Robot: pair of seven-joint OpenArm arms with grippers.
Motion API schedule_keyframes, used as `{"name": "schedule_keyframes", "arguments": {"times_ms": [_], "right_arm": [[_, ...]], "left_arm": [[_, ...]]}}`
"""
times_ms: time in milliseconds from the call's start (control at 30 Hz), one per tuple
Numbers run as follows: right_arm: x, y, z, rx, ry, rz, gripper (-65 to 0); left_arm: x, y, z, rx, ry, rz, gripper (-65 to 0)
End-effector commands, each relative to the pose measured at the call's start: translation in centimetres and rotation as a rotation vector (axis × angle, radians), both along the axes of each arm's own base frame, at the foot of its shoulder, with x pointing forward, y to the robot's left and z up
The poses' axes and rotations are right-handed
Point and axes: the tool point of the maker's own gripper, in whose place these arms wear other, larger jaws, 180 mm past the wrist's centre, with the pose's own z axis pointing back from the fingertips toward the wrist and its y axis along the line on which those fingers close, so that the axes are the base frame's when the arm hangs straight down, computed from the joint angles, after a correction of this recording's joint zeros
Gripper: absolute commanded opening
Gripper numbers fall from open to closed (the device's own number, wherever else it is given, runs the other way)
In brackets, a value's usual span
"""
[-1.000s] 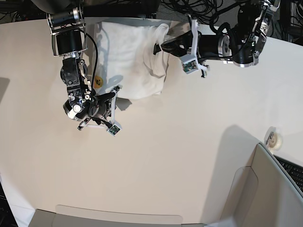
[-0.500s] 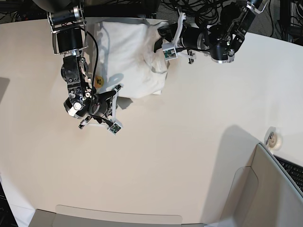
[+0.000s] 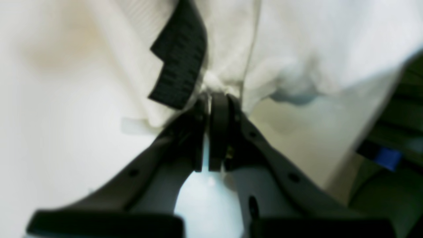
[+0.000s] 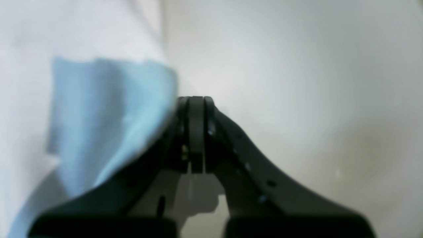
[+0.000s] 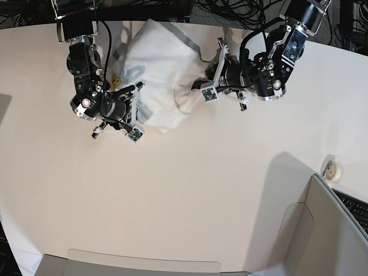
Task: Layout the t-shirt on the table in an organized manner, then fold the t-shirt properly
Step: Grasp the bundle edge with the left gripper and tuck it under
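The white t-shirt (image 5: 158, 69) lies bunched at the far side of the table (image 5: 172, 190), between my two grippers. My left gripper (image 5: 196, 80) is at the shirt's right edge. In the left wrist view it (image 3: 214, 97) is shut on a pinch of white cloth beside the black tag (image 3: 178, 59). My right gripper (image 5: 138, 95) is at the shirt's lower left edge. In the right wrist view its jaws (image 4: 195, 99) are shut, and a bluish-shaded fold of the t-shirt (image 4: 109, 125) ends at the tips and drapes over the left finger.
A small roll of tape (image 5: 332, 168) sits near the table's right edge. A grey panel (image 5: 322, 236) with a keyboard (image 5: 353, 207) fills the lower right corner. Dark cables (image 5: 241, 11) run behind the table's far edge.
My left arm swung down and leftward with its hold on the shirt, pushing the cloth into a bunched mound. My right gripper moved toward the table's far edge, staying at the shirt's corner.
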Motion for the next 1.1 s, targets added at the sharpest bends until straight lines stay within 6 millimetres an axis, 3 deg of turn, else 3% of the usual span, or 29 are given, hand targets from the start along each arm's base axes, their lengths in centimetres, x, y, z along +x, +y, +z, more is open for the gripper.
{"name": "schedule_keyframes", "arguments": {"times_ms": [0, 200, 267, 567, 700, 800, 867, 1067], "right_arm": [[-1.6, -2.2, -1.1, -0.117, 0.065, -0.003, -65.0], [-4.1, -3.0, -0.3, -0.15, 0.046, 0.019, -65.0], [-4.5, -4.2, 0.0, -0.164, 0.042, -0.006, -65.0], [-3.2, -11.7, 2.2, -0.175, -0.014, -0.258, -65.0], [-2.4, -13.3, 3.7, -0.175, -0.06, -0.317, -65.0], [-2.1, -13.3, 4.8, -0.163, -0.097, -0.337, -65.0], [-1.8, -13.6, 6.3, -0.159, -0.147, -0.361, -65.0], [-0.9, -13.3, 10.7, -0.131, -0.294, -0.401, -65.0]], "left_arm": [[1.2, 0.7, -0.1, 0.046, -0.025, 0.018, -62.7], [3.6, -1.3, -1.0, -0.007, -0.018, 0.055, -62.7], [4.3, -1.7, -1.2, -0.023, -0.01, 0.068, -62.7], [6.7, -1.7, -0.3, -0.041, -0.048, 0.085, -62.7], [7.6, -1.8, 0.4, -0.045, -0.069, 0.086, -62.7], [7.9, -3.2, 1.0, -0.08, -0.083, 0.076, -62.7], [8.2, -4.2, 2.3, -0.11, -0.116, 0.061, -62.5], [10.7, -4.5, 10.6, -0.238, -0.335, 0.147, -62.2]]}}
